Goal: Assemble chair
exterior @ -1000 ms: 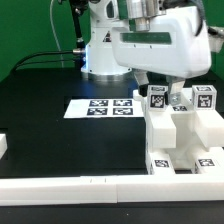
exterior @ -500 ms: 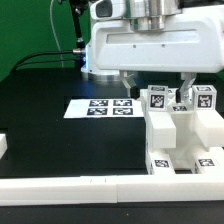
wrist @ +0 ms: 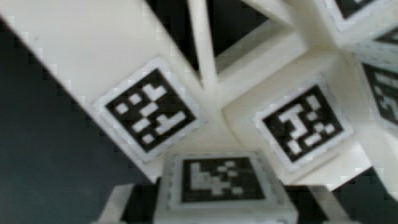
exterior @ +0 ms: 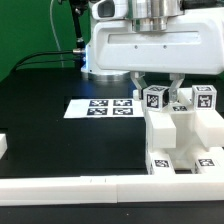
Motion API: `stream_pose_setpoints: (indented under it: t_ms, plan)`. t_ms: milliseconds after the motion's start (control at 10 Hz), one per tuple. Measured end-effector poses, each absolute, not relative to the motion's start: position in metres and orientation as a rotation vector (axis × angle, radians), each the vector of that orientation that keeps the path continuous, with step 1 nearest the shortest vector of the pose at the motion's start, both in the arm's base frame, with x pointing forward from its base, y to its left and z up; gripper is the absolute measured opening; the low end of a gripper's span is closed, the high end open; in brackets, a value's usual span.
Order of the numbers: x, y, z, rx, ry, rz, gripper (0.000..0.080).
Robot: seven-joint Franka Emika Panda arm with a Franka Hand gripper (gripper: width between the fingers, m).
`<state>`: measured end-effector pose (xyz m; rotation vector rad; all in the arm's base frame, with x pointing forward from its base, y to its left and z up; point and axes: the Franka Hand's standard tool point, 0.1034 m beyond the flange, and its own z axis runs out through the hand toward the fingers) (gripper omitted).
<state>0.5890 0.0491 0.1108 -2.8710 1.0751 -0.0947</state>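
Observation:
The chair (exterior: 178, 135) stands at the exterior view's right as a stack of chunky white pieces with black-and-white tags. An upright tagged piece (exterior: 155, 98) rises at its top left corner, and further tagged tops (exterior: 204, 98) show beside it. My gripper (exterior: 158, 90) hangs straight over that piece, one finger against each of its sides. In the wrist view the same tagged piece (wrist: 222, 178) fills the gap of the gripper (wrist: 226, 202), with the dark pads (wrist: 143, 200) pressed to it. Beyond it lie tagged chair slabs (wrist: 151, 108).
The marker board (exterior: 100, 106) lies flat on the black table, left of the chair. A long white rail (exterior: 70, 187) runs along the front edge, and a small white block (exterior: 3, 146) sits at the far left. The arm's base (exterior: 100, 55) stands behind.
The fingers stood wide apart on either side of the tagged piece before; now they have drawn in against it. The arm itself has barely shifted in the last half second.

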Motion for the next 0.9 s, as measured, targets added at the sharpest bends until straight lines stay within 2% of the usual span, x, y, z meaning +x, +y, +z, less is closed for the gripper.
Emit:
stream_pose_setpoints:
  t_ms: [500, 700, 900]
  plan:
    - [0.5928, 0.0513, 0.1113, -2.171, 2.073, -0.06, 0.0275]
    - [0.5919, 0.0506, 0.1103, -1.958, 2.24, -0.028, 0.0275]
    - [0.5918, 0.0505, 0.1101, -1.989, 2.213, -0.031, 0.0279]
